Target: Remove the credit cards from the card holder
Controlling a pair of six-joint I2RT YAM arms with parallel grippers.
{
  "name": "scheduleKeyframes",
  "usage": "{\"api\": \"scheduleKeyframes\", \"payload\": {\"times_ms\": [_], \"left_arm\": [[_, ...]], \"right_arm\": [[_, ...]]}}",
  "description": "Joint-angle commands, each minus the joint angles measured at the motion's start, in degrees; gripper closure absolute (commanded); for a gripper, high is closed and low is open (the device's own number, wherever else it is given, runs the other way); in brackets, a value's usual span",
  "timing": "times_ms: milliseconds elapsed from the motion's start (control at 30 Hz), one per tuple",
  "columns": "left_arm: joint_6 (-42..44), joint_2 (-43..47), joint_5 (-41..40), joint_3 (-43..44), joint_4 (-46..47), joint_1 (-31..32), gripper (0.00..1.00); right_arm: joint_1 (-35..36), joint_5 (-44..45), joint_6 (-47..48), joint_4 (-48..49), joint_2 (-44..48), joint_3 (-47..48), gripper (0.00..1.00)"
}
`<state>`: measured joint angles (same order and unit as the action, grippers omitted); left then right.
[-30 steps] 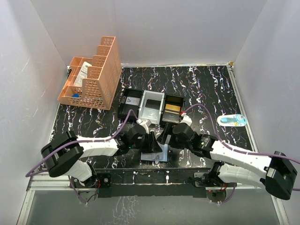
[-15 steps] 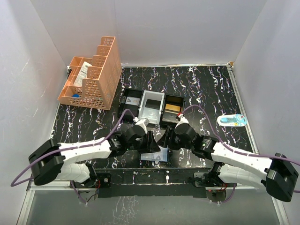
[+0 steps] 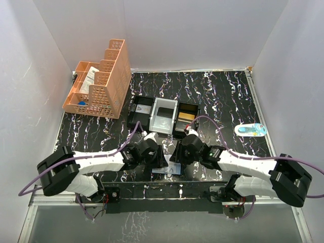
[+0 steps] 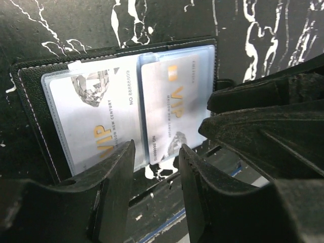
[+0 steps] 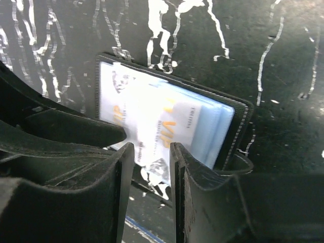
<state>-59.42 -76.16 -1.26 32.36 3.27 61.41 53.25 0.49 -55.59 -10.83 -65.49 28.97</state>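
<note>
The card holder lies open near the table's front edge, black-rimmed with clear sleeves. In the left wrist view the holder shows two white "VIP" cards, one on the left and one on the right. My left gripper hangs just above its near edge, jaws apart and empty. My right gripper faces it from the other side, jaws apart. A card sticks out of the holder toward the gap between the right fingers. No grip on it shows.
A black-and-white three-compartment tray stands just behind the grippers. An orange basket organiser is at the back left. A small blue-and-white item lies at the right. The table's front edge runs right below the holder.
Both grippers have come lower over the card holder. The holder's raised panel now lies flatter on the table.
</note>
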Motion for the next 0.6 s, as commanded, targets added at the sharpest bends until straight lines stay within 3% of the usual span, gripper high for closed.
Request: {"api": "scheduleKeyframes", "payload": {"times_ms": [0,233,567], "left_arm": [[0.23,-3.17,0.16,1.91,3.43,0.11,0.62],[0.42,-7.93,1.0,3.37,5.01,0.12,0.67],[-0.26,-7.6,1.13,3.38,6.07,0.12,0.72]], "right_arm": [[0.09,2.85,0.42,1.79,-1.62,-1.52,0.68],[0.01,3.7,-0.06,2.33,-3.24,-2.93,0.76],[-0.04,4.46,-0.3,1.81,-3.08,-3.31,0.76]]}}
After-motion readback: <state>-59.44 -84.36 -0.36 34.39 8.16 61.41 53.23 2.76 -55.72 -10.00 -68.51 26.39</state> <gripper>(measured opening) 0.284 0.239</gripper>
